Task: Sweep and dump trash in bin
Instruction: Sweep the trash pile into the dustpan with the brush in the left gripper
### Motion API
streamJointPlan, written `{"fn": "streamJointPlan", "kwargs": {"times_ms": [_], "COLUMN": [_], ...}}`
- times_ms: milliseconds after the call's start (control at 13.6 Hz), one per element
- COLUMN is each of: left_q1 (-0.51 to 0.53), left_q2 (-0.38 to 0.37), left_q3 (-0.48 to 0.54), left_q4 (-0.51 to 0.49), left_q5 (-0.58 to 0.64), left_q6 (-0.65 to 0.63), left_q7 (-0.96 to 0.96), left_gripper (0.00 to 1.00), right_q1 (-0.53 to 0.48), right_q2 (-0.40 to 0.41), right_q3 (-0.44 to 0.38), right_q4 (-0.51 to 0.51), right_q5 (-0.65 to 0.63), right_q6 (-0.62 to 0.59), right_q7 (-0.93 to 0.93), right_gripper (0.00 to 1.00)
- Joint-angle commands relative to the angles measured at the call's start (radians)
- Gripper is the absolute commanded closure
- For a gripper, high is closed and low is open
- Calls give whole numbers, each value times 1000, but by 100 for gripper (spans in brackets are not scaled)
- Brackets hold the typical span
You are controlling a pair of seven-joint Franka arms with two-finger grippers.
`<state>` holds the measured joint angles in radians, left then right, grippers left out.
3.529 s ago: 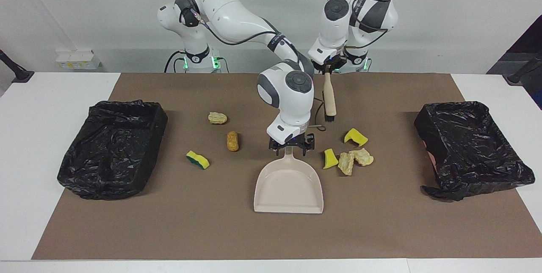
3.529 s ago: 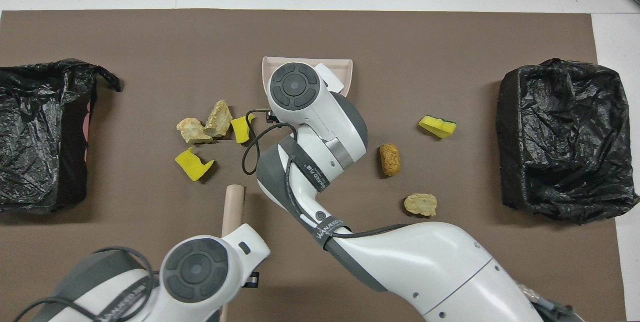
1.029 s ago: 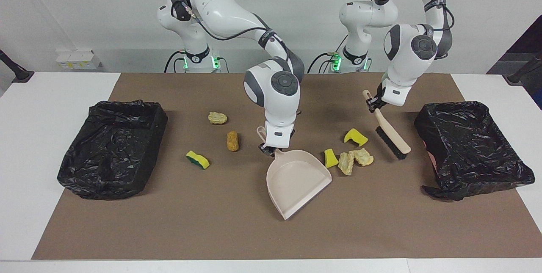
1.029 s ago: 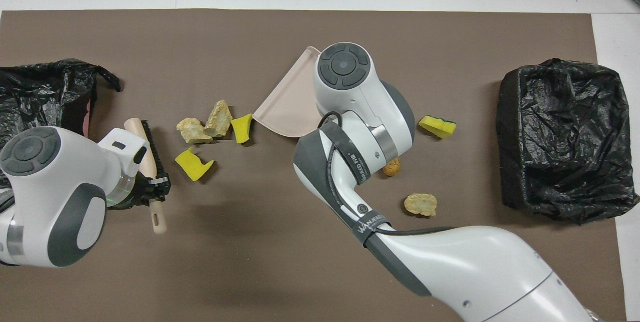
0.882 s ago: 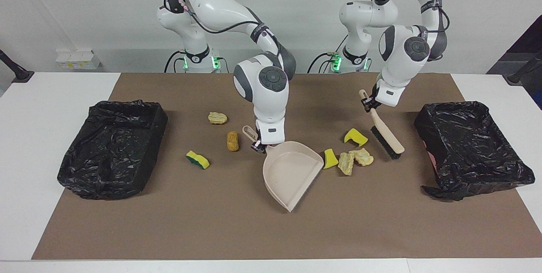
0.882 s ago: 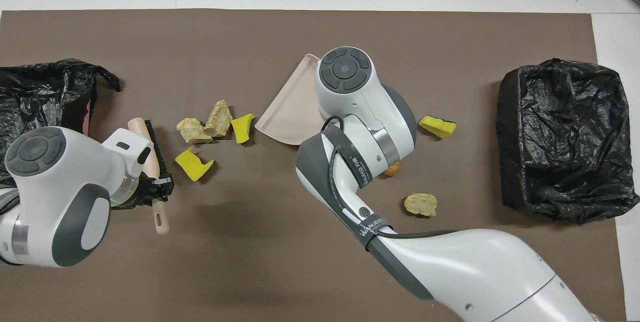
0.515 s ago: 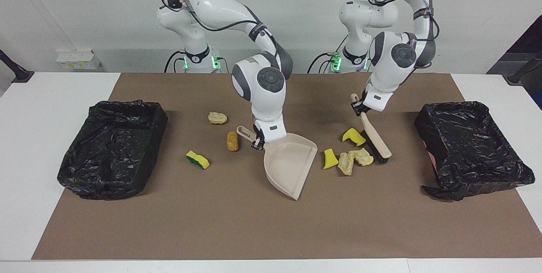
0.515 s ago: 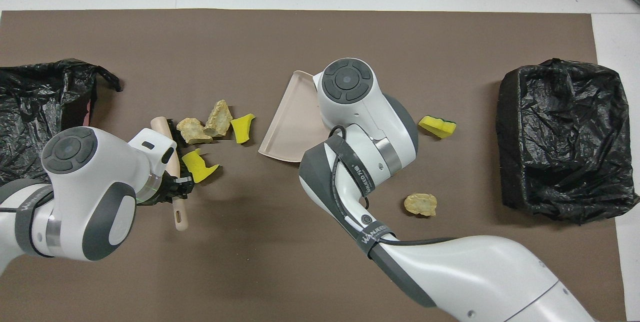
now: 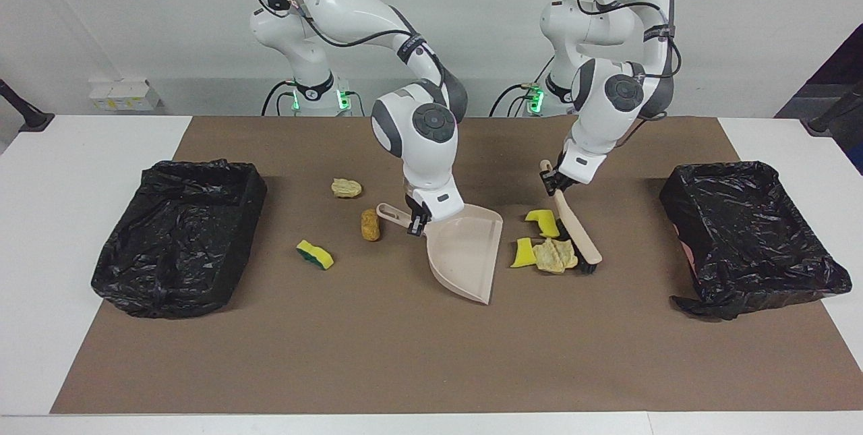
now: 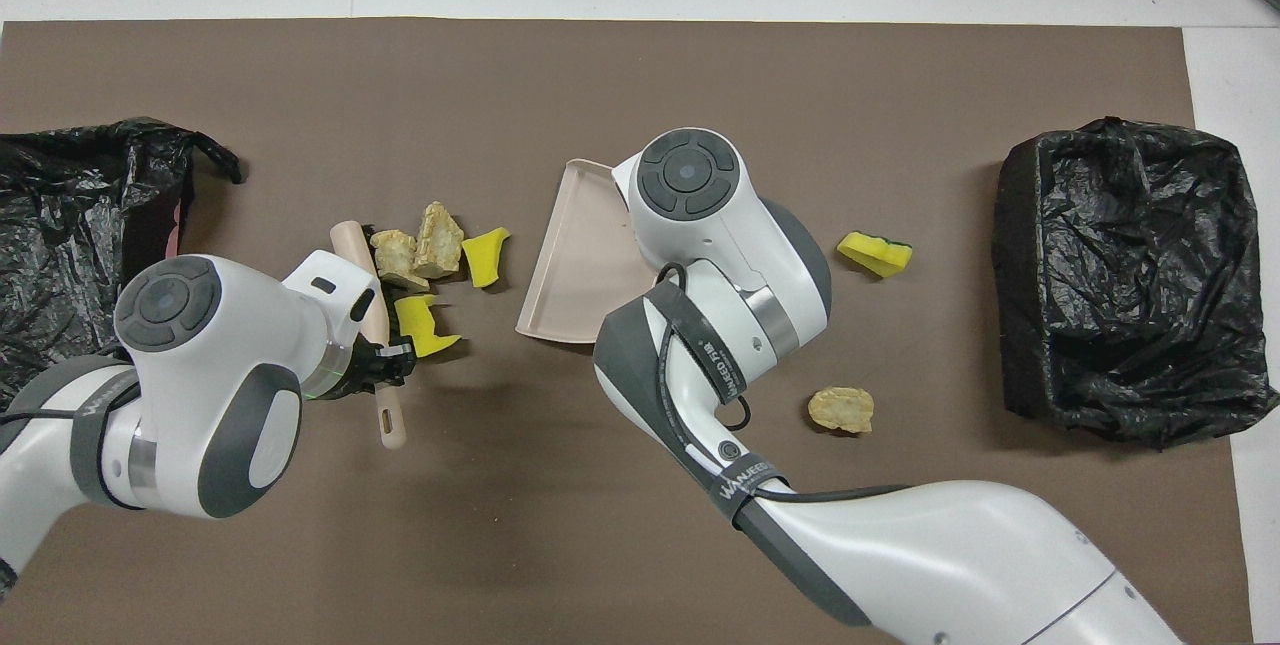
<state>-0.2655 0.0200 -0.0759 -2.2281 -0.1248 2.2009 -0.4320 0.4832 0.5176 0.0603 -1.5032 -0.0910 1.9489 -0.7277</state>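
Robot lab — white table (image 9: 81, 152), bare wall (image 9: 135, 17).

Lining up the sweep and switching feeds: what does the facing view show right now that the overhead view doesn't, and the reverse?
Facing view only: the right claw shut on the handle of the dustpan, and the orange-brown lump beside that handle; from above the right arm covers both. Overhead view only: the two tan lumps against the brush read as separate pieces. Both: the left claw shut on the brush, the dustpan's open edge facing the pile, the black bins, the green-backed sponge.
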Motion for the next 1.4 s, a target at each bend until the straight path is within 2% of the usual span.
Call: {"fn": "streamJointPlan", "kwargs": {"times_ms": [0, 441, 662, 1029, 1176, 1324], "left_q1": [-55, -155, -159, -129, -115, -51], "left_q2": [29, 26, 20, -18, -32, -14], "left_q3": [12, 10, 11, 24, 31, 31], "left_q4": [45, 48, 77, 183, 180, 179], "left_q5": [-35, -73, -73, -111, -99, -53], "left_q6": [13, 43, 8, -159, -193, -187], "left_q7": [61, 205, 295, 320, 273, 268], "left_gripper": [100, 100, 100, 100, 100, 100], "right_q1": [-3, -3, -3, -3, -5, -6], "right_q2": [-38, -36, -38, -38, -38, -36], "right_q3": [6, 6, 6, 4, 4, 6], "right_q4": [-48, -48, -48, -48, -48, -49], "right_q5": [-12, -12, -12, -12, -12, -12], "right_q6": [25, 30, 28, 27, 27, 31], "right_q7": [-29, -42, -42, -42, -42, -44], "right_gripper": [100, 100, 100, 100, 100, 100]}}
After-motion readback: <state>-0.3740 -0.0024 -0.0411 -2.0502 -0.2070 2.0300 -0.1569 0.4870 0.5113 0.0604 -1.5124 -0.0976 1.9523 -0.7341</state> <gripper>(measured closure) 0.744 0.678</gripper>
